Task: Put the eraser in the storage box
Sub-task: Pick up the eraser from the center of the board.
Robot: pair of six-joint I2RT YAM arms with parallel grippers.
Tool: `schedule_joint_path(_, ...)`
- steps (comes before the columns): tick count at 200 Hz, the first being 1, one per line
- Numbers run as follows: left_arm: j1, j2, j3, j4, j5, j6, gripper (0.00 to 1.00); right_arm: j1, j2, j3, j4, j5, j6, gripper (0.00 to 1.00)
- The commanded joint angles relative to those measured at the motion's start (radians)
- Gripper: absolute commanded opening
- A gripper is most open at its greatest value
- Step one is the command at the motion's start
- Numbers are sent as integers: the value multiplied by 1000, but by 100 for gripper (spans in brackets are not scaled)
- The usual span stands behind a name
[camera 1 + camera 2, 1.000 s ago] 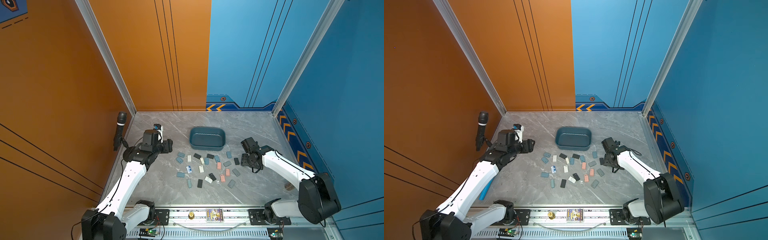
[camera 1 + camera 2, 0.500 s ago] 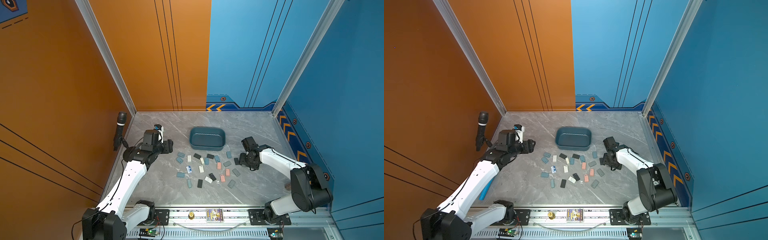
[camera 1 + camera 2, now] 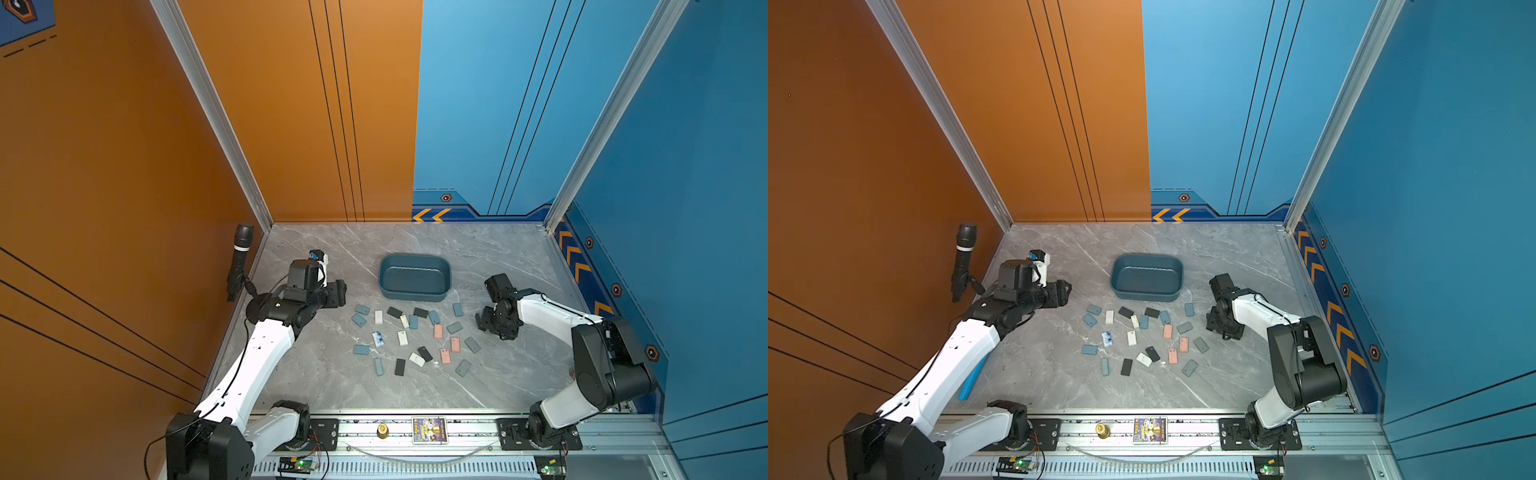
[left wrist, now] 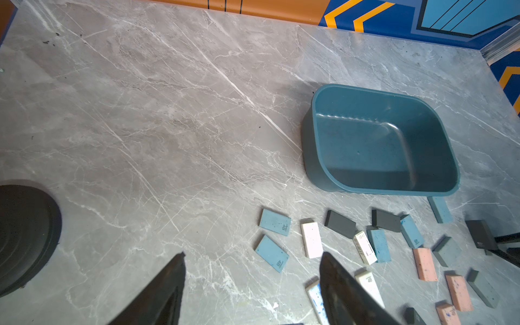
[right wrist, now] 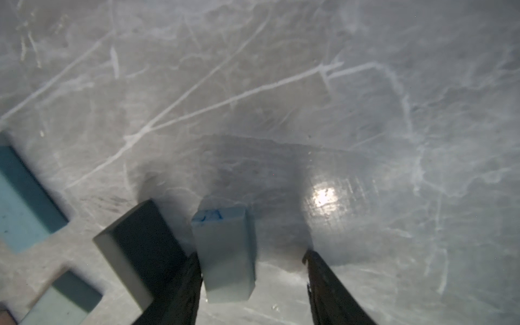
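Tabletop [image 5: 281,84]: eraser [image 5: 225,253] inside right end effector [image 5: 250,253]

Both top views look steeply down from high above the desk's [image 3: 332,386] 6 o'clock edge, facing 12 o'clock, far off, sharing the whole desk and both arms. The left wrist camera, at 9 o'clock, looks past the left fingers [image 4: 168,289] toward the storage box [image 4: 365,146] near 12 o'clock. The right wrist camera, at 3 o'clock, hangs very close over the desk, framing the right fingers [image 5: 185,289] and one eraser [image 5: 226,253].
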Motion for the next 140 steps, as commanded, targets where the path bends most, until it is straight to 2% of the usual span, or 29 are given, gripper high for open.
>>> schedule_joint_path(1,0,4,10,-20,4,-6,76,-6,10,15,5,-18,-1,60)
schedule_joint_path(33,-1,4,10,-20,4,-6,76,-7,16,17,7,-19,-4,54)
schedule_joint_path(85,0,1,9,-23,3,-6,75,-9,27,17,4,-31,-4,33)
schedule_joint_path(115,0,0,9,-23,2,-6,75,-9,11,27,-10,-33,-4,26)
schedule_joint_path(140,-1,0,9,-23,4,-7,75,-10,-21,47,-39,-27,-8,26)
